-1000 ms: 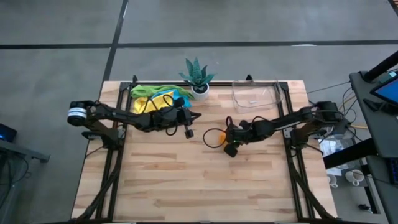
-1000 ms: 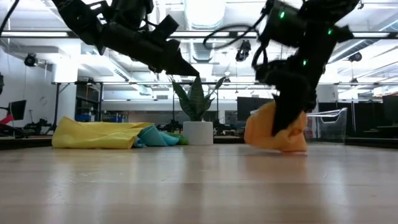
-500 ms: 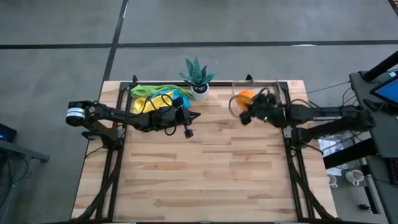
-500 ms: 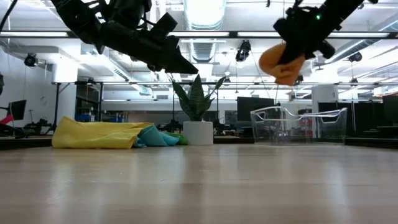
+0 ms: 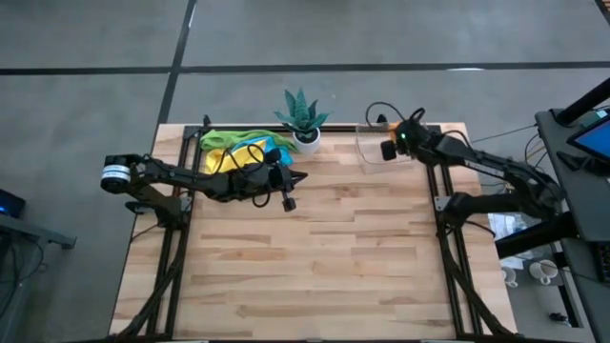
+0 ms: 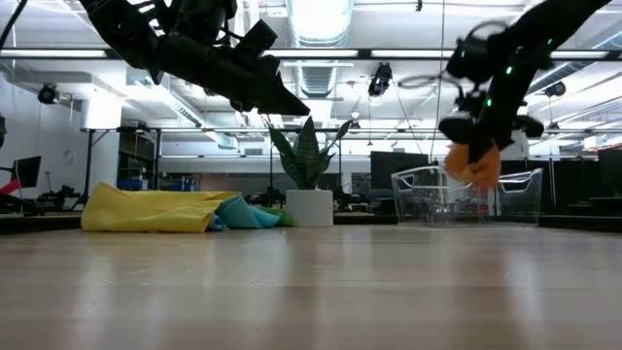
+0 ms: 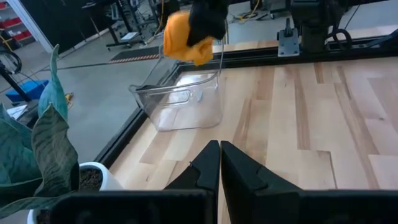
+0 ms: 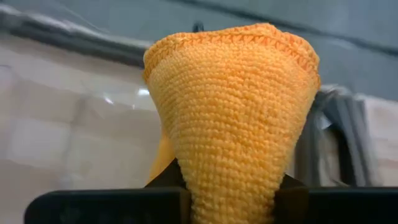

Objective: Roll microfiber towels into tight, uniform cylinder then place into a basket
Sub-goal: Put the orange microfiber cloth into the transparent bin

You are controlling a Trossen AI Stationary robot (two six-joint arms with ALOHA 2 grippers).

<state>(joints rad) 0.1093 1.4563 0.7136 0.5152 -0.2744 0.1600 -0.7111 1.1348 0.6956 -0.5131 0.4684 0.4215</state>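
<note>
Clearly mid-placement, the right gripper [image 6: 473,165] pinched the rolled orange towel [image 7: 180,37] over the basket [image 7: 186,102], needing lowering and release, while the left gripper [image 7: 219,163] waited pressed together.

The left gripper [image 7: 219,163] is showing its two dark fingers [image 7: 202,167] pressed together, tips pointing out over the wooden table [image 7: 323,118]. Ahead of them, the clear basket [image 7: 186,99] is sitting near the table's edge, where a dark rail is running along it. The right gripper [image 7: 207,22] is hanging over the basket's rim, clamping a bunched orange towel [image 7: 180,37] above the bin. A potted plant [image 7: 43,155], green leaves in a white pot, is standing just beside the near fingers.
</note>
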